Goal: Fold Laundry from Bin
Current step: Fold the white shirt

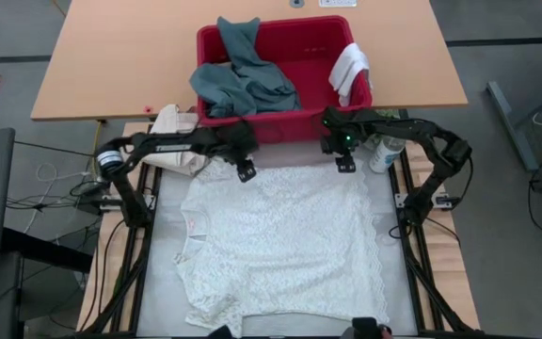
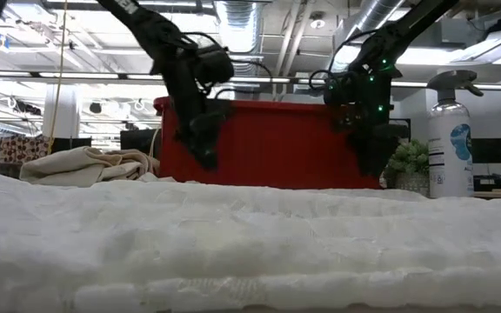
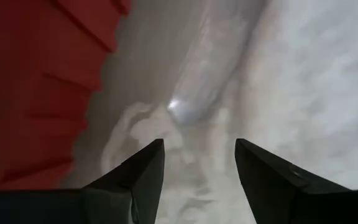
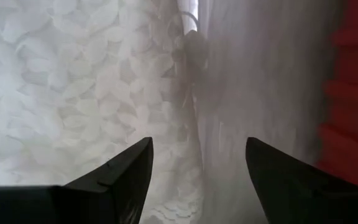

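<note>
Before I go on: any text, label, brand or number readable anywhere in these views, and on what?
None can be read.
Spray bottle: a blue mark on its label, too blurred to read.
White lace garment: small pinkish tag near the neck, too small to read.
Far table edge: white sticker, too small to read.
Red bin: no lettering visible.

No legible txt, labels or nos. anywhere.

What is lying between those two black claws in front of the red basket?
In the high view, only the far edge of the spread white textured cloth lies between the left gripper and right gripper; nothing else sits there.
</note>
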